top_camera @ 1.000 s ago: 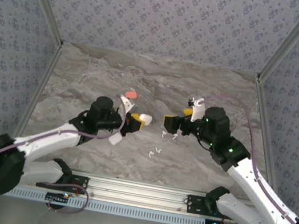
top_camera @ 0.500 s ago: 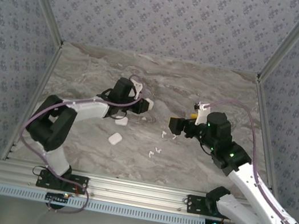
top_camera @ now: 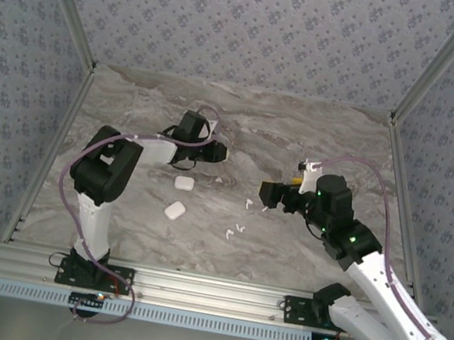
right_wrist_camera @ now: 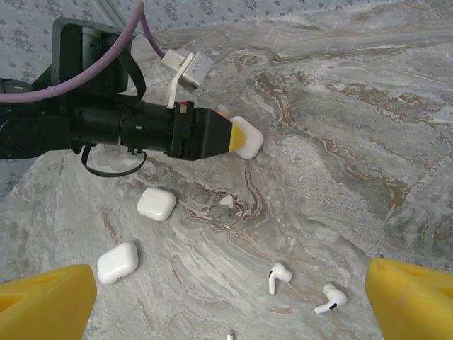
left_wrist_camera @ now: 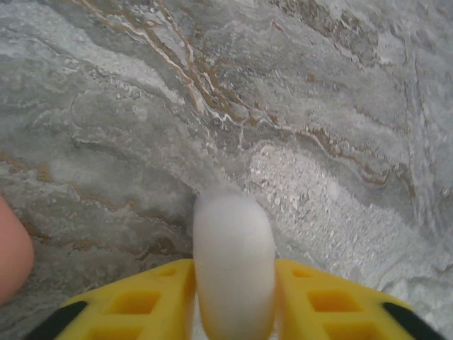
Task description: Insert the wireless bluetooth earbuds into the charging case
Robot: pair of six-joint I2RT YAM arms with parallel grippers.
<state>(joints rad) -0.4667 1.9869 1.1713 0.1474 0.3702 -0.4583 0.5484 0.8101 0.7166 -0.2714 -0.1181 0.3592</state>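
Two YAM arms work over a marbled table (top_camera: 330, 135) scattered with earbud kit. At upper centre of the overhead view the left gripper (top_camera: 214, 152) reaches far forward, its yellow fingers (left_wrist_camera: 141, 301) clenched on a smooth white rounded piece (left_wrist_camera: 233, 269). This is seemingly a charging case held edge-on close above the marble, and whether its lid is open cannot be told. A coral-pink shape (left_wrist_camera: 10, 251) sits at the left edge of that wrist view, too blurred to identify.

Right of centre, the right gripper (top_camera: 269, 193) hovers with jaws spread wide and nothing between them, its yellow fingertips (right_wrist_camera: 49, 297) at the lower corners of its own view. The wireless bluetooth earbuds (right_wrist_camera: 330, 300) lie loose on the table at the lower right of that view, one white stemmed bud (right_wrist_camera: 279, 276) just beside another, well apart from any case. Two more white cases (right_wrist_camera: 156, 204), lids apparently shut, rest at lower left.

No bud is seated yet. The step in hand looks like readying a case while the free arm lines up a pick. Next, the right gripper would need to drop onto the nearest bud and pinch so small and slippery a part squarely, while the left brings its case round with the wells facing up
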